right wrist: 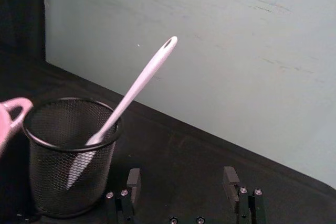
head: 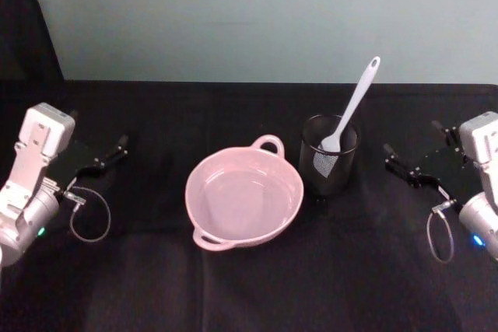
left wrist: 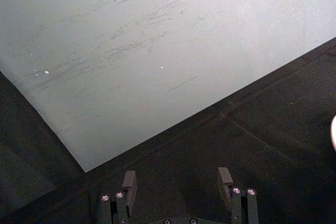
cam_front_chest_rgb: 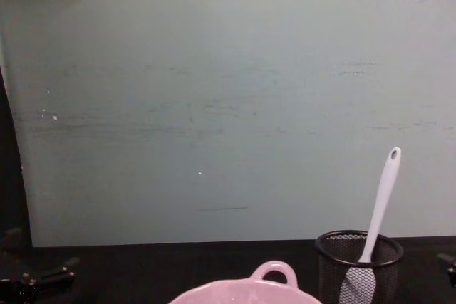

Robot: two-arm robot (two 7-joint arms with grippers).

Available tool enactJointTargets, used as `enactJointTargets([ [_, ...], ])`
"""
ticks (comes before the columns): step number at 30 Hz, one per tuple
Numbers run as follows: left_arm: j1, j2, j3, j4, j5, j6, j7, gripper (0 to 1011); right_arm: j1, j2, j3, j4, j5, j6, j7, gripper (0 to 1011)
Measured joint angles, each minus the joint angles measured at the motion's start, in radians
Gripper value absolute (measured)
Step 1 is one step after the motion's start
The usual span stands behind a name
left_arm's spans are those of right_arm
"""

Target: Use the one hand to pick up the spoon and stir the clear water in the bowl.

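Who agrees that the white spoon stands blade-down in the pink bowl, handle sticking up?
Wrong holder: the spoon stands blade-down in the black mesh cup, beside the pink bowl, handle sticking up. The head view shows it.

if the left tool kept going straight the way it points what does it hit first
Looks free: the left tool faces bare table, then the wall; the bowl lies off to one side.

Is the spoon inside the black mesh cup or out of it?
Inside: the spoon stands blade-down in the mesh cup, handle leaning above its rim.
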Motion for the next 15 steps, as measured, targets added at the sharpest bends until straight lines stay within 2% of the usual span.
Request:
enactJointTargets([
  [5, 0.000, 0.000, 0.000, 0.000, 0.000, 0.000, 0.000, 1011, -0.034, 0.008, 0.035, -0.038, 0.054, 0.000, 0.044, 1003],
  [11, 0.000, 0.000, 0.000, 0.000, 0.000, 0.000, 0.000, 1011, -0.074, 0.009, 0.092, -0.094, 0.186, 0.042, 0.142, 1003],
  [15, 0.000, 0.000, 0.000, 0.000, 0.000, 0.000, 0.000, 1011, -0.079, 0.002, 0.114, -0.108, 0.245, 0.070, 0.186, 1003],
])
